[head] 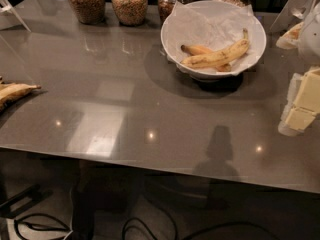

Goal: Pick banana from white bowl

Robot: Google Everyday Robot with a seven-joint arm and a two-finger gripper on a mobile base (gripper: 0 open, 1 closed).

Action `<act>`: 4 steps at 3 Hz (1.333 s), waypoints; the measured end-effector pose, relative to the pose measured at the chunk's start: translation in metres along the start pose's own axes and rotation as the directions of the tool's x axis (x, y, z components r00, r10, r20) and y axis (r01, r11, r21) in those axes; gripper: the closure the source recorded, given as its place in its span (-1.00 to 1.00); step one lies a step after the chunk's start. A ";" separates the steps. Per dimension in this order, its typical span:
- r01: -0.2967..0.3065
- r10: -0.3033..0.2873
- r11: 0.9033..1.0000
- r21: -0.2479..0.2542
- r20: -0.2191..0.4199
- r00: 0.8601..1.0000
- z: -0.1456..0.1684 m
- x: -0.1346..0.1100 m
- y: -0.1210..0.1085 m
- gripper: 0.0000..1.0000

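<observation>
Two bananas are sitting in the white bowl (169, 44) at the back right of the glossy grey table (150, 104), resting on its crinkled paper lining. The banana (217, 56) that matters is the long speckled one lying on top. Its long axis is running diagonally from lower left to upper right, with the thin dark stem pointing up at the bowl's far right rim and the blunt end aiming down-left. The stubby orange banana (196, 49) is lying under it, crossing at a shallow angle, touching it and poking out on both sides.

The gripper (302, 109) is hanging at the right edge of the view, over the table's right side, nearer the front than the bowl and apart from it. It's getting cut off by the frame, so I can't tell if it's open or closed, and I'm not seeing anything held in it.

Room-wise, a wide stretch of bare tabletop is spreading left of and in front of the bowl. Four glass jars (129, 3) are lining the back edge, with the right two just behind the bowl's rim. A browned banana (15, 91) is lying at the far left edge.
</observation>
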State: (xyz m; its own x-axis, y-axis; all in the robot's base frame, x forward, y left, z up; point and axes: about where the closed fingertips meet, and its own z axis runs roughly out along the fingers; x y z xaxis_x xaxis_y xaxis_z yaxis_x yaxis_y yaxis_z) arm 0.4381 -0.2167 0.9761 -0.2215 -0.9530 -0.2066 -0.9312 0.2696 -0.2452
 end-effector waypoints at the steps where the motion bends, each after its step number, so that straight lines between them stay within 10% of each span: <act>1: 0.000 0.000 1.000 0.000 0.000 1.000 0.000 0.000 0.000 -1.00; 4: 0.092 -0.123 0.981 0.171 0.182 0.976 0.033 -0.030 -0.110 -1.00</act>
State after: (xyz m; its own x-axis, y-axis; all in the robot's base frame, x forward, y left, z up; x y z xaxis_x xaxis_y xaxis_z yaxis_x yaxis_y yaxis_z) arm 0.5566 -0.2128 0.9785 -0.0489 -0.9379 -0.3435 -0.8844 0.2005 -0.4216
